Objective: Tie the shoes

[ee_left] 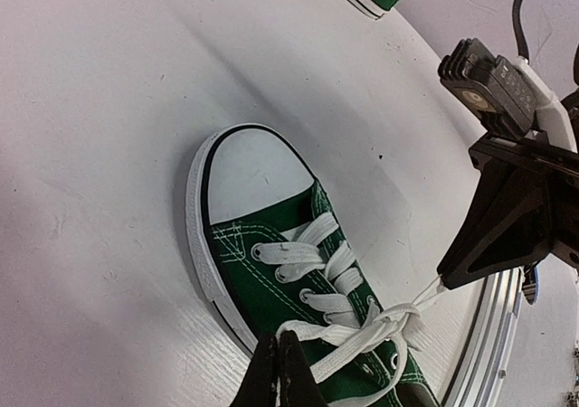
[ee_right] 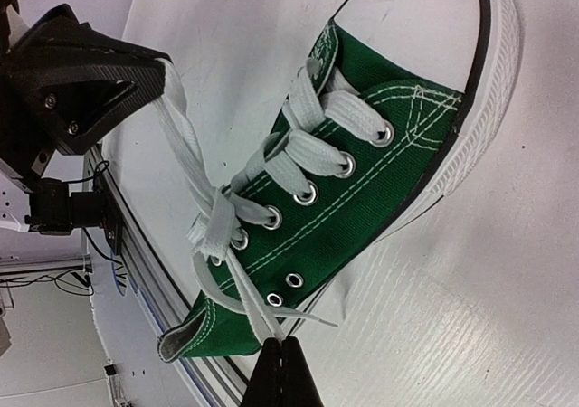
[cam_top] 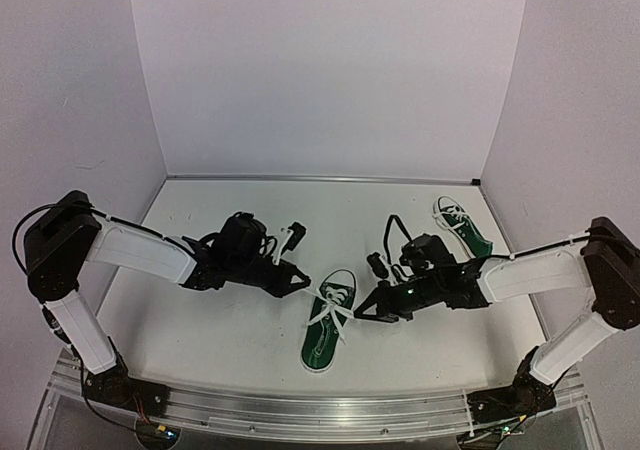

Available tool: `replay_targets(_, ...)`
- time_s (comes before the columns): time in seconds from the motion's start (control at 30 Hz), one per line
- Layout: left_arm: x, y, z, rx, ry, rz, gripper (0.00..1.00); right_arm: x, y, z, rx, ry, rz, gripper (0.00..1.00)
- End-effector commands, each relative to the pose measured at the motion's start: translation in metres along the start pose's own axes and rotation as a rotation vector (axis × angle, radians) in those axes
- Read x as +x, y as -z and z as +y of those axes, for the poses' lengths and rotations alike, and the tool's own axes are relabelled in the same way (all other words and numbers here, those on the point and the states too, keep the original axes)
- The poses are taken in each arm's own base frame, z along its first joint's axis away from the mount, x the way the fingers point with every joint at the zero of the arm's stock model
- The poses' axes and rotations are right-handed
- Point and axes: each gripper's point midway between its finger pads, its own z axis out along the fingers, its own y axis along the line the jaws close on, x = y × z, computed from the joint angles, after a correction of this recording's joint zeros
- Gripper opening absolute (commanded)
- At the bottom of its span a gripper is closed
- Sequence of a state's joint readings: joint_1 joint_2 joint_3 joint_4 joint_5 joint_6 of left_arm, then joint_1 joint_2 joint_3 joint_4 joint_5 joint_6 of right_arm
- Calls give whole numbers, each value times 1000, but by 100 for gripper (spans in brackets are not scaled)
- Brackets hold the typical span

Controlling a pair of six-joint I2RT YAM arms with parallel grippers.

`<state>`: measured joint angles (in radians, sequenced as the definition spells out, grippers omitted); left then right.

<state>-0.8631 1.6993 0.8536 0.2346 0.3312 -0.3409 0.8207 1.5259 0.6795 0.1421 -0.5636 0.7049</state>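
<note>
White table [cam_top: 220, 330]: arms [cam_top: 140, 250] [cam_top: 530, 275] angled inward, end effectors [cam_top: 304, 282] [cam_top: 359, 310] pinching shoe's [cam_top: 322, 345] laces [cam_top: 336, 316].

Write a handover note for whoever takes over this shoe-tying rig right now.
Left end effector: shut on a lace of the near shoe.
Right end effector: shut on the other loop of the bow.
Near shoe lies between the arms; second shoe sits far right, apart from both.
Done: laces tied into what looks like a bow.
Left: finish tightening and let go of the bow here, then the second shoe.
</note>
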Motion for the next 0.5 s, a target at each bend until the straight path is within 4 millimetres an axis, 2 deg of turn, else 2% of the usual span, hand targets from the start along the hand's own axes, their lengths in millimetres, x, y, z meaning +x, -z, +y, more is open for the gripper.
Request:
replay_targets(0.0,0,1,12,-57,0,-12,0,5,6,-5,28,14,-9,0)
replay_targets(0.47,6,6,40,-145,46,-20,0,13,6,-17,59,3,2,0)
